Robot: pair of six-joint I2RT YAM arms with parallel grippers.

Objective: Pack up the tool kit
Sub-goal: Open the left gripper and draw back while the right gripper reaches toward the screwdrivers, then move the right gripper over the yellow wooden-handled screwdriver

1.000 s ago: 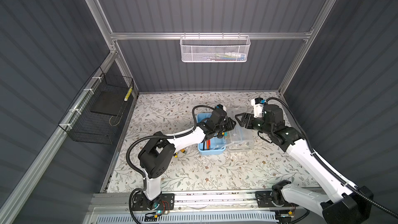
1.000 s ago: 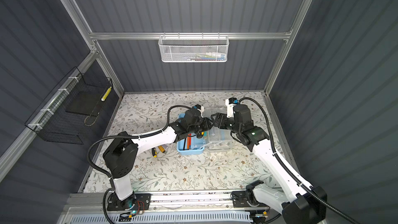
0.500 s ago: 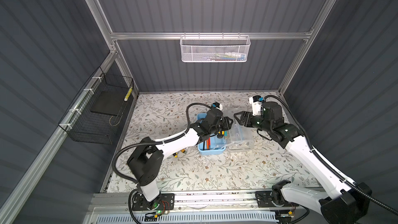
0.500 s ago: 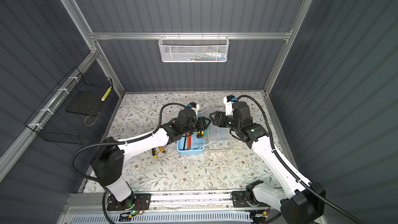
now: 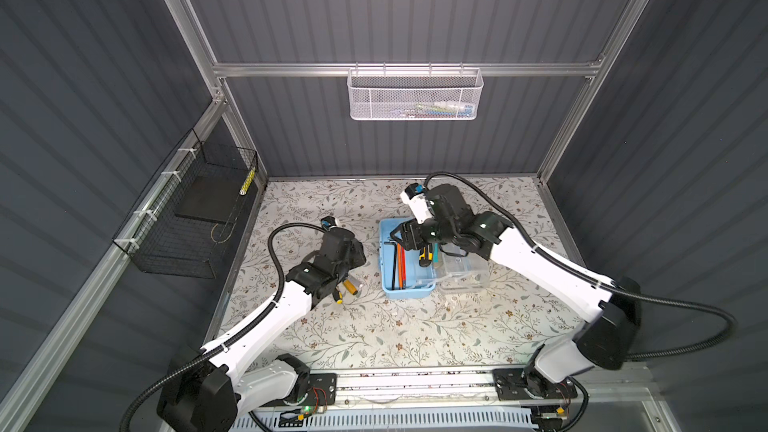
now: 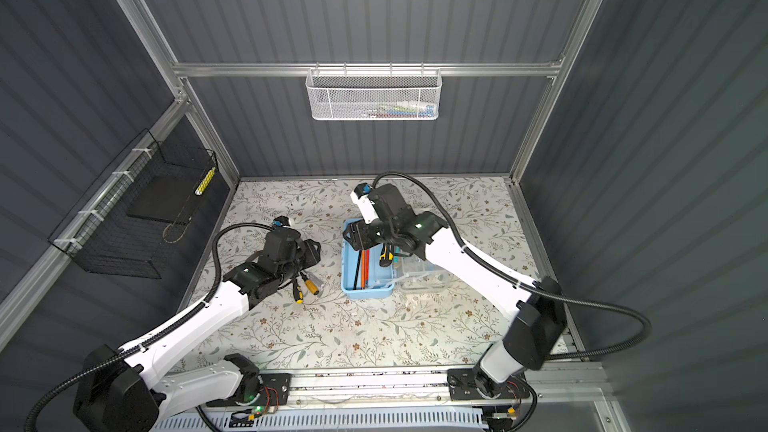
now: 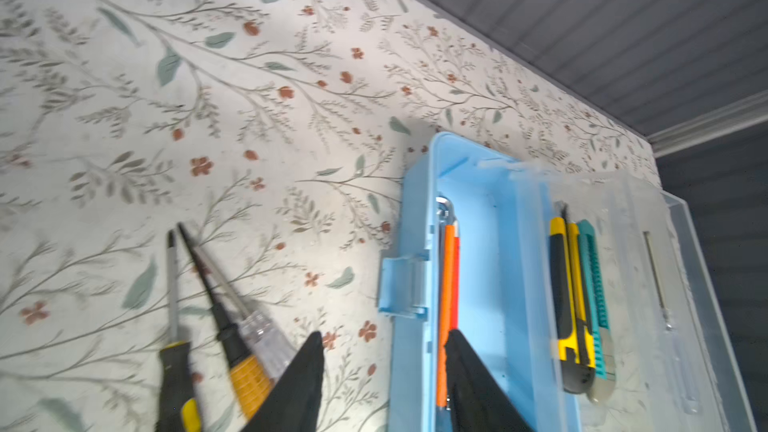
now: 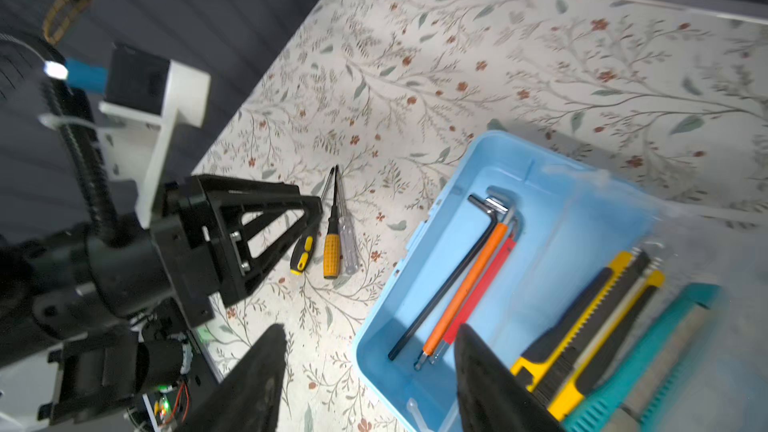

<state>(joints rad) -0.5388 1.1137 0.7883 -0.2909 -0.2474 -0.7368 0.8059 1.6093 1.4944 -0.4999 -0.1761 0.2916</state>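
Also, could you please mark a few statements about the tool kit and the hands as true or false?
The hex keys lie inside the blue box. True.
The screwdrivers are packed in the box. False: they lie on the table beside it.
The left hand grips a screwdriver. False: its jaws stand apart with nothing between them.
The box's clear lid is open. True.

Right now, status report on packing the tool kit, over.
Left hand open, empty, by three loose screwdrivers on the table. Right hand open, empty, over the box. Hex keys, knives inside; lid open. Path clear.
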